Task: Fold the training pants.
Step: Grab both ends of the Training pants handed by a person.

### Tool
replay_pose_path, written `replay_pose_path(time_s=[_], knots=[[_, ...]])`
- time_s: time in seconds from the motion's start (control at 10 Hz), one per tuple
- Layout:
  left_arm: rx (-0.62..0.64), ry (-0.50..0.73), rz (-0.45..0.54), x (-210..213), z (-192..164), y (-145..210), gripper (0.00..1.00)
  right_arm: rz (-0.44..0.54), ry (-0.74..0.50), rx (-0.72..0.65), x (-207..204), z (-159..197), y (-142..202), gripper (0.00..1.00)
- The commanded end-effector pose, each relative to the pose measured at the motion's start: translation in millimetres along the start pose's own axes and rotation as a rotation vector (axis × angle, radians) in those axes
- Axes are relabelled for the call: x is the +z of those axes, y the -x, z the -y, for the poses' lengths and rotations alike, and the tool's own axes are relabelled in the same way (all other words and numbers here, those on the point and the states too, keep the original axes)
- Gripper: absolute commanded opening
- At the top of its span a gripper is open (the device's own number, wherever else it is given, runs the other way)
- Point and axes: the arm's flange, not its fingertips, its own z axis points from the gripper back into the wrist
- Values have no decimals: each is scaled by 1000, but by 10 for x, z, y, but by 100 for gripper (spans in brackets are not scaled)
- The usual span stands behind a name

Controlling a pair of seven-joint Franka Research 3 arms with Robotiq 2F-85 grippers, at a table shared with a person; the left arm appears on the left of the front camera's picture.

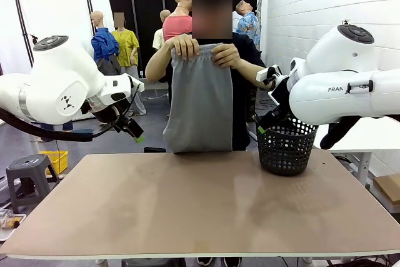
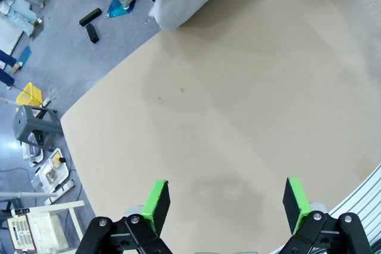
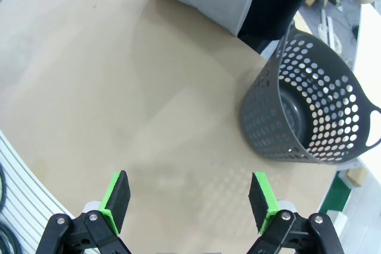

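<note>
Currently the training pants (image 1: 201, 101) hang at the table's (image 1: 187, 204) far edge, held by the waistband in the person's 2 hands (image 1: 183, 46). Their long axis is vertical, waistband up, leg ends down. They lie ahead of both claws, well apart. The left gripper (image 2: 226, 197) and the right gripper (image 3: 189, 197) have jaws apart, empty. I judge the left slightly nearer, with a free path; the basket (image 1: 286, 148) stands by the right one.

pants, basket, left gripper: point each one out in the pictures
pants (image 1: 201, 101), front view, middle of the hanging grey cloth
basket (image 1: 286, 154), front view, front of its mesh wall
left gripper (image 2: 225, 193), left wrist view, midway between the green fingertips
</note>
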Motion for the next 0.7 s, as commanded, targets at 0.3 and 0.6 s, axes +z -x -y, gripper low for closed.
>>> replay_pose_path(time_s=[0.3, 0.6], knots=[[-4, 1, -1, -4, -14, 10, 100, 0, 0, 0, 0, 2, 0, 100], [-4, 1, -1, -4, -14, 10, 100, 0, 0, 0, 0, 2, 0, 100]])
